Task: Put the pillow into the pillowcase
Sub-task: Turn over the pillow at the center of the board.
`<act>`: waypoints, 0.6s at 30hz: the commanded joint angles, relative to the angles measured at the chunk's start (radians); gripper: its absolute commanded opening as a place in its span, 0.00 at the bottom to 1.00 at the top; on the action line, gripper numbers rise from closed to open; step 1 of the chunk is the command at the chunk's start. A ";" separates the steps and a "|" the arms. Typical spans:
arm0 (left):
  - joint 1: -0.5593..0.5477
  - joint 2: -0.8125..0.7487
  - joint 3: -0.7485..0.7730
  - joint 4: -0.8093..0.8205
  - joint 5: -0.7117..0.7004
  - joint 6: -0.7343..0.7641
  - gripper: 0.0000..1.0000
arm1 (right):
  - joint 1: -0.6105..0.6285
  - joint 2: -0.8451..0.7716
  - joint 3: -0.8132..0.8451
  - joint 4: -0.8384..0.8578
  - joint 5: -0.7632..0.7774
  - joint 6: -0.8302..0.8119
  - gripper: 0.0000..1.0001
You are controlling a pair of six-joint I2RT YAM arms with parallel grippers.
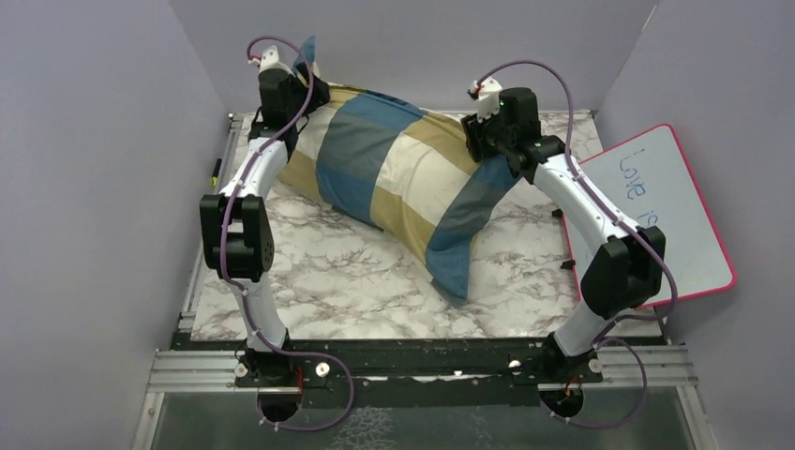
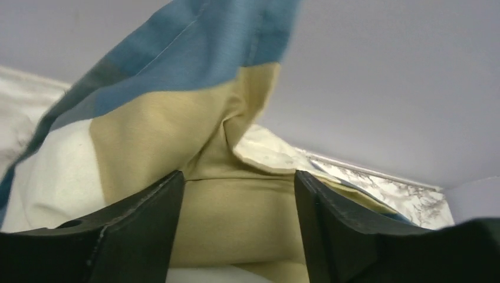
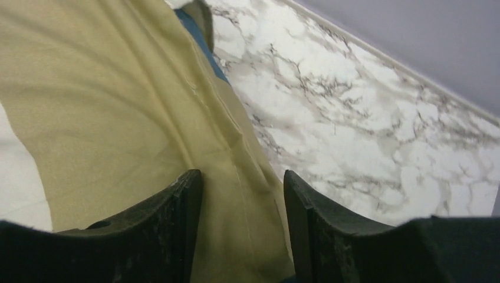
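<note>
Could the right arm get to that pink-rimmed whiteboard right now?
Probably, but not freely: the whiteboard lies close beside that arm with nothing between, yet the right gripper is open at the pillowcase and would have to move clear of it first.

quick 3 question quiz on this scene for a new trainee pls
1. True or false: the pillowcase is flat and limp.
2. Of the left claw and right claw, which has fabric between its fingers? A) left only B) right only C) both
3. Fill in: the whiteboard sits on the robot's ____ side.
Key: 1 false, it bulges; 2 C; 3 right.
</note>
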 commanded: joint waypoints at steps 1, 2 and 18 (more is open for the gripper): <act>-0.005 -0.110 0.074 -0.108 -0.080 0.176 0.76 | 0.002 -0.144 -0.018 -0.079 0.057 0.302 0.64; -0.006 -0.115 0.076 -0.136 -0.107 0.190 0.76 | 0.002 -0.192 -0.052 -0.052 0.061 0.357 0.68; 0.016 -0.334 -0.229 -0.142 -0.099 0.315 0.85 | 0.002 -0.210 -0.066 -0.142 0.272 0.484 0.79</act>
